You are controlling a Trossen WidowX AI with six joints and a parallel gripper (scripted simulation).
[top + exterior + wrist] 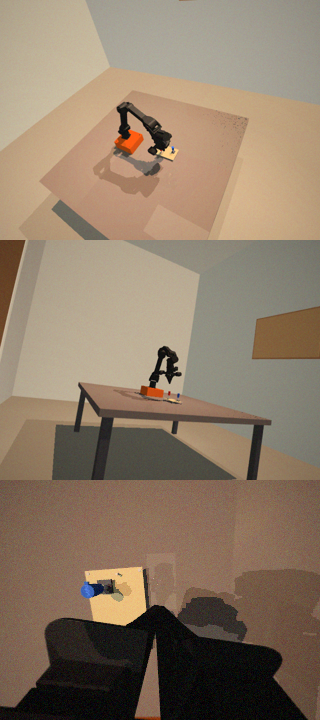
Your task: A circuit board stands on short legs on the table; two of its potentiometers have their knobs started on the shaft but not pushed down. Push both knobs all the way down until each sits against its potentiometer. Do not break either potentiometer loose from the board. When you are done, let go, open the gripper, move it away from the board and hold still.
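The tan circuit board (168,156) (172,400) (117,612) stands on the table. The blue knob (172,148) (178,395) (88,590) stands upright on its shaft, raised above its dark potentiometer (106,586). The red knob (169,393) also stands raised above the board in the exterior view; it is mostly hidden by the arm in the top view and hidden in the wrist view. My gripper (169,383) (158,610) is shut and empty, pointing down. Its tips are above the red knob, with a gap between them in the exterior view.
The orange base (130,142) (151,391) of the arm stands beside the board on the brown table (196,180) (129,405). The arm's shadow falls across the table in the top view. Small dark specks mark the table's far right corner in that view.
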